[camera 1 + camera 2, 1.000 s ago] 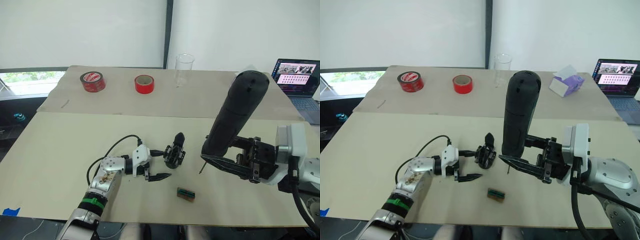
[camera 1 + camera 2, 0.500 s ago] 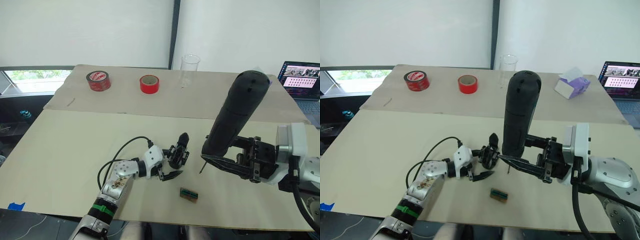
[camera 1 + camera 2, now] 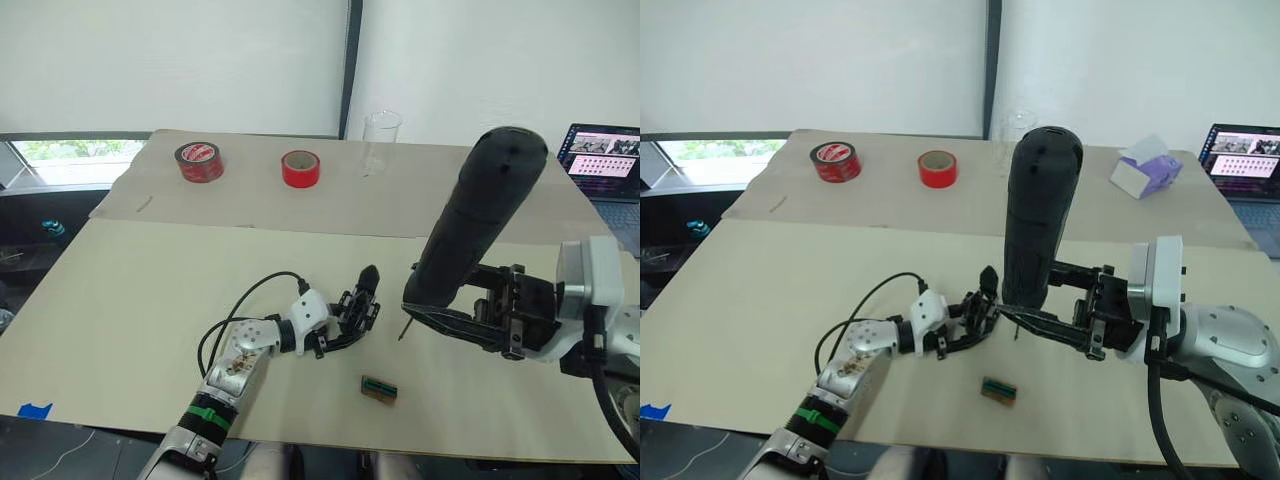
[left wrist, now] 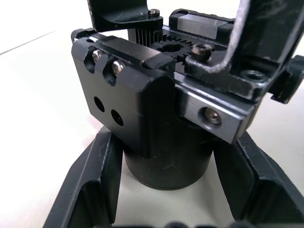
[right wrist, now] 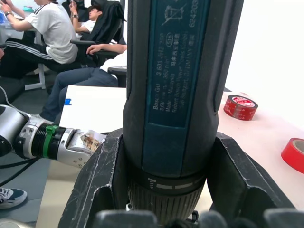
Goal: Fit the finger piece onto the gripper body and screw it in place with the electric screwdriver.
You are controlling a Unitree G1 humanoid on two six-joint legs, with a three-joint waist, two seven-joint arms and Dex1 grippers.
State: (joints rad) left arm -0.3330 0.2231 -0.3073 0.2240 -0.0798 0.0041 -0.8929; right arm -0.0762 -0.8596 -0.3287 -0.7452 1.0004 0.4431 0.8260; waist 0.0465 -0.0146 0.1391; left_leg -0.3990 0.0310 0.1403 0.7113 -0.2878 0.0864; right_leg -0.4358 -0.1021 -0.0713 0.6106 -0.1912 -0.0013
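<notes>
Black blocky gripper body (image 3: pixel 357 308) on the worktop (image 3: pixel 130 290), pointed finger tilted upward, clamped between left end effector (image 3: pixel 343 325) fingers; thick black electric screwdriver (image 3: pixel 472 232) held upright-tilted just right of it, thin bit pointing down.

Silver-white arms, black fingers (image 4: pixel 95 190), green band and black cable on the left.
</notes>
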